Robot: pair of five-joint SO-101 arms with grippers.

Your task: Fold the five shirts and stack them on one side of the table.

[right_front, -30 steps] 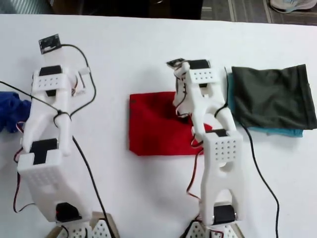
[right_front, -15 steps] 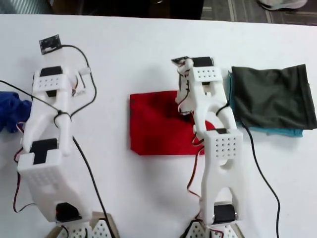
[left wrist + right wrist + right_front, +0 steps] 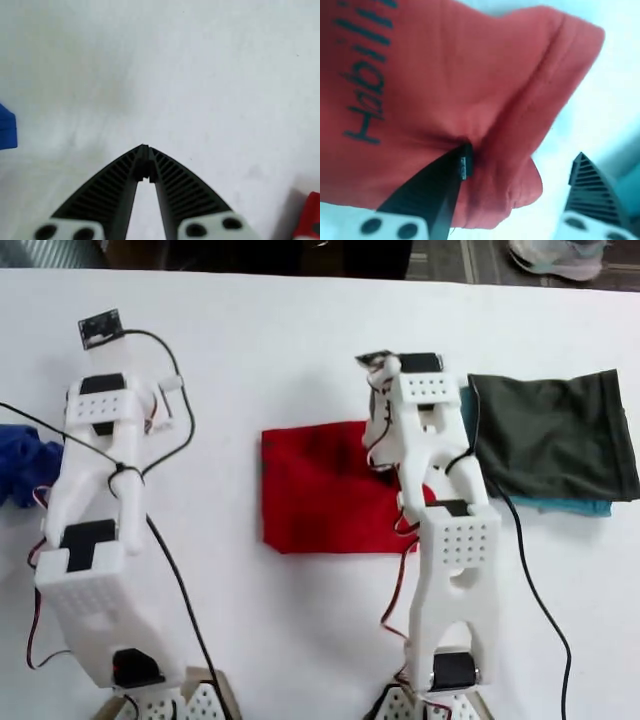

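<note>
White matte table, smooth and plain. A strip of dark floor shows past its far edge. I have 2 arms at the near edge, both white plastic with perforated housings and loose black cables: left arm and right arm.

There are 4 shirts I can count:
- The red shirt is mid-table, folded to a flat rectangle. It is soft knit with a hemmed edge and dark lettering on 1 face.
- The dark shirt is on the right side of the table, folded but wrinkled.
- The teal shirt lies under the dark shirt, with just its edge peeking out along the near side.
- The blue shirt is bunched at the table's left edge beside the left arm.

The left gripper has its ribbed black tips pressed together with nothing between them, over bare table. Blue fabric and red fabric sit off to either side.

The right gripper is over the red shirt's right edge with its jaws spread wide. 1 finger is dug into a raised crease of the red cloth. The other finger is apart from the cloth, over white table.
</note>
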